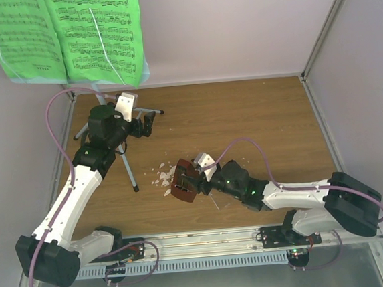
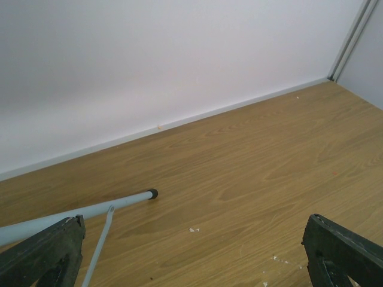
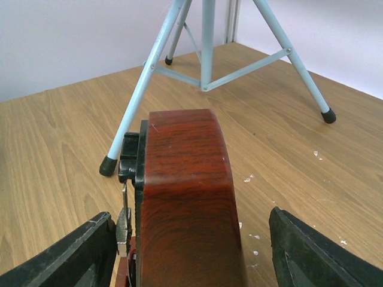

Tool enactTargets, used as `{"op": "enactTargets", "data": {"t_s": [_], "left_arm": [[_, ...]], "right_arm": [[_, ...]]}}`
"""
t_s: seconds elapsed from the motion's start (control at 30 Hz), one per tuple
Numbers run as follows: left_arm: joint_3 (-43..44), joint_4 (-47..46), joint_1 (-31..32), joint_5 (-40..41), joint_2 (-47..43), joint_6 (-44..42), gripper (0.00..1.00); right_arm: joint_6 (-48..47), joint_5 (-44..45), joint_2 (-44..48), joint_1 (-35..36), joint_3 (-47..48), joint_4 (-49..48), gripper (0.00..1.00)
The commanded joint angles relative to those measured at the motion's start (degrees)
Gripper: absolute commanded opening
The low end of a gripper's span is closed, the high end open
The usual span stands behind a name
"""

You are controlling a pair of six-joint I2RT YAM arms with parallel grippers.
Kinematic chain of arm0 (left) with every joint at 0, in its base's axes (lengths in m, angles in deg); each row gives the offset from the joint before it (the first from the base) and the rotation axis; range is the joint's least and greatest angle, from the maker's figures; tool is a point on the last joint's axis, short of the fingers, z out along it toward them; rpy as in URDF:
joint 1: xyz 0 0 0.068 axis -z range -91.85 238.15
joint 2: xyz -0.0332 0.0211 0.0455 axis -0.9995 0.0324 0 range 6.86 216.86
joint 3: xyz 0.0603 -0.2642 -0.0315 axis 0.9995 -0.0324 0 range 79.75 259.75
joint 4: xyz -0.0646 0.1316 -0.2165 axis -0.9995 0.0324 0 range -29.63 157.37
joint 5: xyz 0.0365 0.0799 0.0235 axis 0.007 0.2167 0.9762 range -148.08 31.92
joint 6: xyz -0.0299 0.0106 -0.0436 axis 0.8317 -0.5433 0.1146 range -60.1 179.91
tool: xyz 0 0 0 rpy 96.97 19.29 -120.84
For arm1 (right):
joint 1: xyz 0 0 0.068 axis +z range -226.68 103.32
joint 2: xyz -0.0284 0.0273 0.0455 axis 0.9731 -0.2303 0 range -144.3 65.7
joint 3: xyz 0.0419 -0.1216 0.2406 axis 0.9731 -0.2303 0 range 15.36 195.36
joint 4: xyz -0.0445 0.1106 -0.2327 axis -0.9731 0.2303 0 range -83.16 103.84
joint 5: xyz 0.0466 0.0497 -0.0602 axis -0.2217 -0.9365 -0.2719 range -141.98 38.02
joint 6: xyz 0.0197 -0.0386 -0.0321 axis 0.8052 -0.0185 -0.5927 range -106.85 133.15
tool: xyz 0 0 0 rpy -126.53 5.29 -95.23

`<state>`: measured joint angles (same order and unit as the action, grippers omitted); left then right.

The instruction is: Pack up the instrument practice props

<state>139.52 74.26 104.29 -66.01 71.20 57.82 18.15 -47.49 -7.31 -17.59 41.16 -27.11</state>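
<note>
We record the metronome (image 3: 188, 197) on the desk (image 1: 263, 117) near the legs of the music stand (image 1: 126, 166), the right claw (image 3: 190, 218) spread astride it with gaps either side, the left claw (image 2: 194, 221) spread wide beside those legs, and green sheet music (image 1: 98, 34) up on the stand.

Held the left arm (image 1: 81, 187) angled forward up the left side, with the left end effector (image 1: 144, 125) spread fully wide. Held the right arm (image 1: 296, 195) low, stretched leftward, with the right end effector (image 1: 185, 181) partly spread, fingers (image 3: 72, 254) apart.
</note>
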Motion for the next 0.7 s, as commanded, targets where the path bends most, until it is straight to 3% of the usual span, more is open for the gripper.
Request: {"op": "enactTargets", "data": {"t_s": [0.0,0.67], "left_arm": [[-0.36,-3.24,0.41,-0.33,0.35,0.17,0.99],[-0.35,-3.21,0.50,-0.22,0.62,0.07,0.99]], "right_arm": [[0.75,2.42,-0.28,-0.51,-0.49,-1.81,0.70],[1.37,2.89,-1.25,-1.15,0.09,-2.03,0.72]]}}
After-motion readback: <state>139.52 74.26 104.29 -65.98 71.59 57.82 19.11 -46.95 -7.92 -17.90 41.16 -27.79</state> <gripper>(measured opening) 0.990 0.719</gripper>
